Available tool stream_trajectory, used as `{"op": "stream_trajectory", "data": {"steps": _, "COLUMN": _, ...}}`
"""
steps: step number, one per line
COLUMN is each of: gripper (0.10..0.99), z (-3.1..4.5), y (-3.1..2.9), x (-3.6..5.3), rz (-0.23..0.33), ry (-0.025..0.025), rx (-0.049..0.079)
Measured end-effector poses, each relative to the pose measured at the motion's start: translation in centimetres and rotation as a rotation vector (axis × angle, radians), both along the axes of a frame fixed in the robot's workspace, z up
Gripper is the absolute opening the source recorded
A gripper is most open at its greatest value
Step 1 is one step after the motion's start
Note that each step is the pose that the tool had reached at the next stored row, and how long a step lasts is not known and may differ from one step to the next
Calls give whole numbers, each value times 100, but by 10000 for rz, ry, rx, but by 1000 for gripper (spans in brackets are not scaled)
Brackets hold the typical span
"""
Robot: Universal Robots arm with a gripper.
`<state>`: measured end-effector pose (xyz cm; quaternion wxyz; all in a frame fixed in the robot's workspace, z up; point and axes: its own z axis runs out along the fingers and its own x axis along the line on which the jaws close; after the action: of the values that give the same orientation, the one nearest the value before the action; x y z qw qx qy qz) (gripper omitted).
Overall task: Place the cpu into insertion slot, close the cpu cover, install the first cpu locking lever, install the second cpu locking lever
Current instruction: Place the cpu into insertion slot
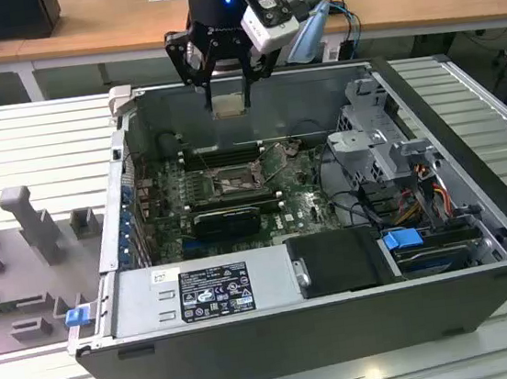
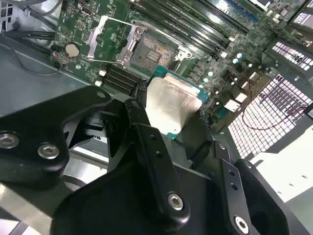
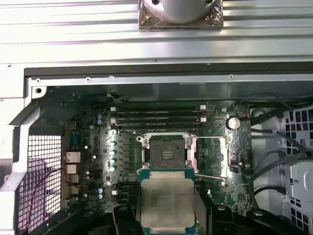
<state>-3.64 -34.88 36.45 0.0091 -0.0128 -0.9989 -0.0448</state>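
Exterior view first: the cpu is pinched flat in the hand, upper middle of the frame, well above the board. You're clamped on the chip by its edges. The insertion slot lies bare in the first wrist view, with the cpu cover standing open beside it. Careful here. The danger, I'd say, is a tilted or turned chip landing on those contacts and bending them, or a corner catching the raised cover. A slack edge grip could drop it too. Your arm hangs straight down over the computer case, near its wall at the top of the frame, and the case rests on the ribbed counter.
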Motion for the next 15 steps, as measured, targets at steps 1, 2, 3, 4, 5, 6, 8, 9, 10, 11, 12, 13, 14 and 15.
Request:
{"op": "stream_trajectory", "data": {"steps": 1, "gripper": 529, "z": 0, "y": 0, "x": 0, "rz": -9, "ry": 1, "rx": 0}}
{"op": "stream_trajectory", "data": {"steps": 2, "gripper": 529, "z": 0, "y": 0, "x": 0, "rz": -46, "ry": 1, "rx": 0}}
{"op": "stream_trajectory", "data": {"steps": 3, "gripper": 529, "z": 0, "y": 0, "x": 0, "rz": -220, "ry": 1, "rx": -1}}
{"op": "stream_trajectory", "data": {"steps": 4, "gripper": 529, "z": 0, "y": 0, "x": 0, "rz": -488, "ry": 1, "rx": -1}}
{"op": "stream_trajectory", "data": {"steps": 5, "gripper": 529, "z": 0, "y": 0, "x": 0, "rz": -645, "ry": 1, "rx": -1}}
{"op": "stream_trajectory", "data": {"steps": 6, "gripper": 529, "z": 0, "y": 0, "x": 0, "rz": -796, "ry": 1, "rx": -1}}
{"op": "stream_trajectory", "data": {"steps": 8, "gripper": 529, "z": -7, "y": 0, "x": 0, "rz": -1053, "ry": 6, "rx": 0}}
{"op": "stream_trajectory", "data": {"steps": 9, "gripper": 529, "z": -16, "y": 0, "x": 0, "rz": -1057, "ry": 12, "rx": -1}}
{"op": "stream_trajectory", "data": {"steps": 10, "gripper": 529, "z": -30, "y": 0, "x": 0, "rz": -1058, "ry": 29, "rx": -3}}
{"op": "stream_trajectory", "data": {"steps": 11, "gripper": 529, "z": -35, "y": 0, "x": 0, "rz": -1067, "ry": 50, "rx": -11}}
{"op": "stream_trajectory", "data": {"steps": 12, "gripper": 529, "z": -35, "y": 0, "x": 0, "rz": -1091, "ry": 50, "rx": -11}}
{"op": "stream_trajectory", "data": {"steps": 13, "gripper": 529, "z": -36, "y": 0, "x": 0, "rz": -1146, "ry": 50, "rx": -10}}
{"op": "stream_trajectory", "data": {"steps": 14, "gripper": 529, "z": -36, "y": 0, "x": 1, "rz": -1277, "ry": 50, "rx": -9}}
{"op": "stream_trajectory", "data": {"steps": 15, "gripper": 529, "z": -37, "y": 0, "x": 0, "rz": -1377, "ry": 50, "rx": -8}}
